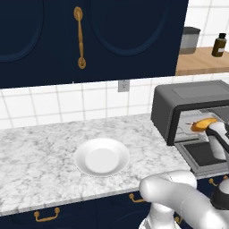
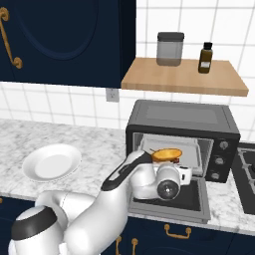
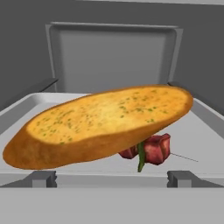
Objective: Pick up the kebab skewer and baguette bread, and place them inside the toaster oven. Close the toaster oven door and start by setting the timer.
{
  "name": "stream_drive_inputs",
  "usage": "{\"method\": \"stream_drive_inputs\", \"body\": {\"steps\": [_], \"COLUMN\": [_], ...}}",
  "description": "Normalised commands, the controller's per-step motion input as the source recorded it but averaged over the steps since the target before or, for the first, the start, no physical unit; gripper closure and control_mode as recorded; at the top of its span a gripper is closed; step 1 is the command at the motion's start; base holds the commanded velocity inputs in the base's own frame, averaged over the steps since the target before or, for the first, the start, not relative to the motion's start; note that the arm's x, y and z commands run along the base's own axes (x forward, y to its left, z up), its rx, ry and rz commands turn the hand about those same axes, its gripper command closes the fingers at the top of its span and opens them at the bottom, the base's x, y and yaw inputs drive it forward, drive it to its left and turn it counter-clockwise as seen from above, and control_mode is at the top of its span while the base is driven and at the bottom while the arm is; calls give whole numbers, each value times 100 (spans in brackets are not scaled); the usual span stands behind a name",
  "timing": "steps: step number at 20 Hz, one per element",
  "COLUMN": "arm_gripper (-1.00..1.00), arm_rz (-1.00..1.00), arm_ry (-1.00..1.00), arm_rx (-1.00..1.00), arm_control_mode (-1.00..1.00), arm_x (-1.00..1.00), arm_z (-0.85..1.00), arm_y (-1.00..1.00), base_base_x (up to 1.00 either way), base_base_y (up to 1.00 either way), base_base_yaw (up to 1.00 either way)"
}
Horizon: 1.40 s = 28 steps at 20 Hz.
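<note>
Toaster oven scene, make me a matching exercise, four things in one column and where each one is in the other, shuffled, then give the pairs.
Things:
1. baguette bread
2. kebab skewer
3. white plate
4. brown bottle

Places:
A. on the wooden shelf beside a grey canister
B. on the marble counter, left of the toaster oven
C. on the oven's tray, partly hidden behind the loaf
D. inside the oven, lying over the skewer

Pairs: 1-D, 2-C, 3-B, 4-A
</note>
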Motion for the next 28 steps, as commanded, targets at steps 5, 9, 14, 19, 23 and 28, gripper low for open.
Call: {"method": "stream_drive_inputs", "body": {"steps": [5, 9, 14, 19, 23, 28], "arm_gripper": [-100, -100, -100, -100, -100, -100], "arm_rz": [0, 0, 0, 0, 0, 0], "arm_ry": [0, 0, 0, 0, 0, 0], "arm_rx": [0, 0, 0, 0, 0, 0], "arm_control_mode": [-100, -100, -100, -100, -100, -100], "arm_x": [25, 25, 28, 31, 30, 26], "arm_z": [0, 0, 0, 0, 0, 0], "arm_y": [0, 0, 0, 0, 0, 0], "base_base_x": [0, 0, 0, 0, 0, 0], "base_base_y": [0, 0, 0, 0, 0, 0], "base_base_yaw": [0, 0, 0, 0, 0, 0]}}
